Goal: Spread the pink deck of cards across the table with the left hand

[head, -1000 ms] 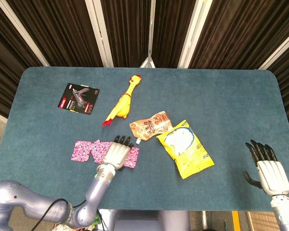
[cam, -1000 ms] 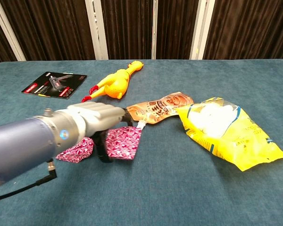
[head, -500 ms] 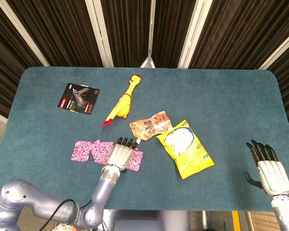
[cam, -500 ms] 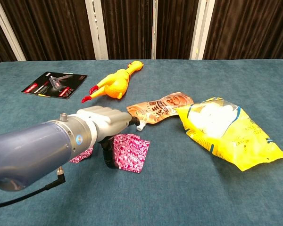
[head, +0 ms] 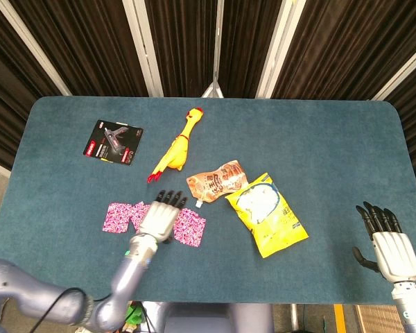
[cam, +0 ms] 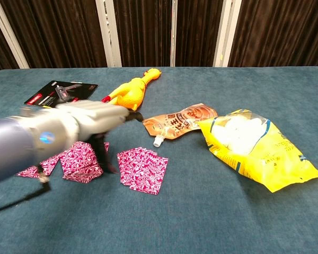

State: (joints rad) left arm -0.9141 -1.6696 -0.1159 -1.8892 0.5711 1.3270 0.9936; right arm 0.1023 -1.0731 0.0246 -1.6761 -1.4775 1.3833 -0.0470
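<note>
Left hand (cam: 90,119) now lifted off the cards (head: 152,220), shifted back toward the robot's left; a second ago it lay flat on the right end of the pile, pushing that end rightward; fingers straight and a little apart, holding nothing; thumb hangs down near the gap between card clumps, contact unclear. Right hand (head: 390,243) at the near right edge, unchanged, fingers extended, empty. Cards on the near-left of the table (head: 319,139), in front of the robot; now a broken ribbon in chest view, a left patch, a middle patch, a fanned right clump, with bare cloth showing between middle and right. Judgement: spread mostly made, but uneven; another sweep may be wanted. Long axis runs left-right, parallel to the near edge; right clump skewed, corner toward the robot. Farther: orange pouch (head: 215,182), yellow bag (head: 267,215), rubber chicken (head: 175,147), red-black pack (head: 114,141), all clear of the cards.
</note>
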